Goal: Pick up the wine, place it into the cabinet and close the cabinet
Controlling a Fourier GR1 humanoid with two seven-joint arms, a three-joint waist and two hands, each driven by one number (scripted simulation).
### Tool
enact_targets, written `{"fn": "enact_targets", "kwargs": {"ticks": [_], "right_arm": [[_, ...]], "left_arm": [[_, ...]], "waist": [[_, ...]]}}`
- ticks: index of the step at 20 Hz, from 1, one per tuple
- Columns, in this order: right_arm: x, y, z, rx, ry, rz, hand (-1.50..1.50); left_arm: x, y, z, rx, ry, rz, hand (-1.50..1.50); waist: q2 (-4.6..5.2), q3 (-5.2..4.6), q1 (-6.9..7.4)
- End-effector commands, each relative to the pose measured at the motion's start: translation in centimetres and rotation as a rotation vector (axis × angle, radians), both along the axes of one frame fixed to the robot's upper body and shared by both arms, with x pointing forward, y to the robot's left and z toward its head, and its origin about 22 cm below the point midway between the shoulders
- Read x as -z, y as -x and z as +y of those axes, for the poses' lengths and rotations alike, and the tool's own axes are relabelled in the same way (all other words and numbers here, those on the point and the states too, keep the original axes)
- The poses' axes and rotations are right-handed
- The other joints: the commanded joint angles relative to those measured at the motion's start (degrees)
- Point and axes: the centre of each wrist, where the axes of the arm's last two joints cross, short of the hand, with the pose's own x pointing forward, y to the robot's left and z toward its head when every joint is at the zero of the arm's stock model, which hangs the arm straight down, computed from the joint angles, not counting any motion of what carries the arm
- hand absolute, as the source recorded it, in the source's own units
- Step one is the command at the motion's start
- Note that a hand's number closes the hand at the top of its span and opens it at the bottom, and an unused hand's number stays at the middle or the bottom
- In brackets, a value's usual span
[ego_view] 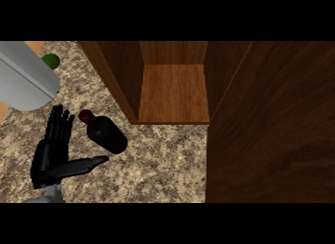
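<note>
At the near left edge our left hand stands spread wide, holding nothing, thumb out just beside the wine. It stands on the counter near the open cabinet; closing off-centre, we might tip it over.

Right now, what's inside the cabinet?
Just a bare wooden shelf shows inside the cabinet. The open door hides everything to the right. The wine lies outside.
</note>
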Motion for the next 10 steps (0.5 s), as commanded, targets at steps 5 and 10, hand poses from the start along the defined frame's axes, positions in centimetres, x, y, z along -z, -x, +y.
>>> {"fn": "enact_targets", "kwargs": {"ticks": [5, 10], "right_arm": [[0.5, 1.0, 0.1, 0.003, 0.007, 0.001, -1.50], [0.1, 1.8, 1.3, 0.000, -0.010, -0.010, -1.50]], "left_arm": [[4.5, -1.2, 0.5, 0.007, 0.035, 0.031, -1.50], [6.0, -0.9, -0.5, 0.030, 0.040, 0.061, -1.50]], "waist": [[0.03, 0.00, -0.19], [0.00, 0.00, -0.12]]}}
